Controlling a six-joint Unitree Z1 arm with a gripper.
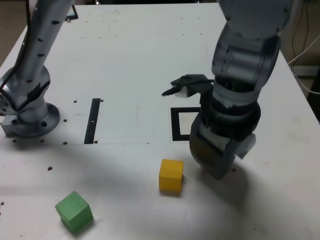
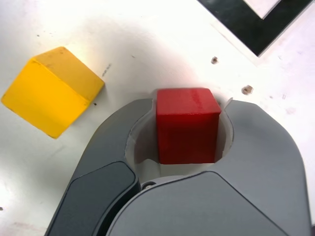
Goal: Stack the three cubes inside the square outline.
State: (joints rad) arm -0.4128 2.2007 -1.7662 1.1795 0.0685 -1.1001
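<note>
The gripper (image 2: 189,142) is clamping the red cube (image 2: 187,123) between its jaws, probably for carrying to the nearby square outline (image 2: 251,22).

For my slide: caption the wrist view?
Gripper closed around red cube, yellow cube beside, square outline ahead.

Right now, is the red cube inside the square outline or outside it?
Outside. The red cube sits between the gripper jaws, apart from the square outline.
</note>
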